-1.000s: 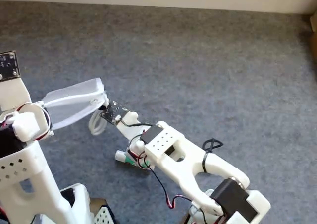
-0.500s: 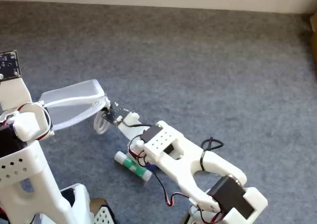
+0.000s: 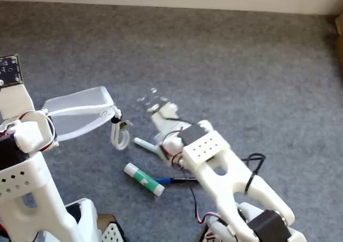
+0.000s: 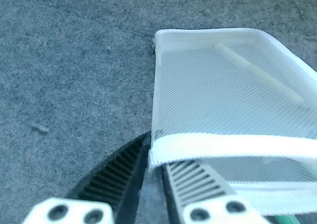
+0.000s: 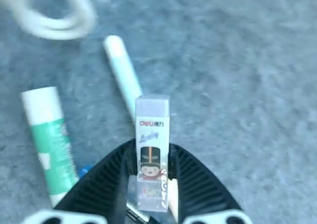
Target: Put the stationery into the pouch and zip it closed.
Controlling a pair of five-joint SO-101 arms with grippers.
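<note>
Jaws of the right gripper (image 5: 152,147) are clenching a small rectangular white eraser in a printed paper sleeve (image 5: 152,119), which is sticking out past the fingertips and, by the look of it, hanging clear of the surface. Jaws of the left gripper (image 4: 156,157) are clamping the white banded edge of the translucent white mesh pouch (image 4: 223,95), holding it off the surface at the left side of the high view. Its mouth appears to be gaping along that band, so the zip is not yet being drawn. A thin pale rod is showing through the mesh, though whether it is lying inside cannot be told.

A white cord loop (image 3: 120,137) is dangling from the pouch's zip end, near the eraser-carrying arm but apart from it. Beside the loop, a slim white pen (image 3: 146,144) is lying on the surface. Nearer the arm bases, a white glue stick with a green label (image 3: 143,179) is lying flat, and a thin blue-and-black pen (image 3: 179,180) is resting just beside it, partly under the right arm. All of this is sitting on the grey felt-like surface (image 3: 241,65).

Judging from this, the task is standing at an early-to-middle stage: one item is being carried, three are waiting outside the pouch, and the zipping is undone.
</note>
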